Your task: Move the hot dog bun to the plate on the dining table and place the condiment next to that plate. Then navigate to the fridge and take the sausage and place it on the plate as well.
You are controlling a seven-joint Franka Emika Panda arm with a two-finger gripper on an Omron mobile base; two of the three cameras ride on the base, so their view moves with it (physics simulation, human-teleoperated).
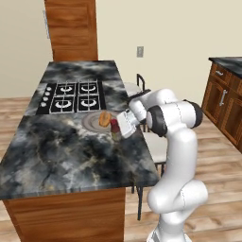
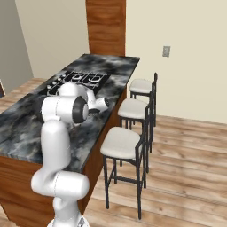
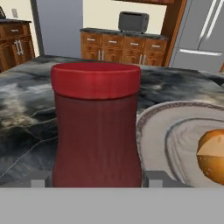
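The white arm is rising from the base, bending at a raised elbow and reaching forward and down over the near right part of the dining table (image 1: 56, 156). Its gripper (image 1: 117, 126) is hanging low over the dark stone top, with the hand pointing roughly level across the table towards the plate.

In the hand view the condiment (image 3: 96, 127) is standing upright between the two finger tips (image 3: 39, 180), red cap on top, its long axis vertical. The tips are sitting just beside the bottle's body on either side; whether they are pressing on it I cannot tell. In the left base view the bottle (image 1: 114, 126) is showing at the table's right edge, just beside the plate (image 1: 90, 122).

On that plate the hot dog bun (image 1: 105, 118) is lying with its long axis running roughly away from the robot.

Beyond the plate a black four-burner cooktop (image 1: 73, 96) is sitting in the table top. Three stools (image 2: 122, 144) are lining the table's right side. Far across the room, the hand view is showing the steel fridge (image 3: 201, 35) and a toaster (image 3: 133, 22) on a wall counter.
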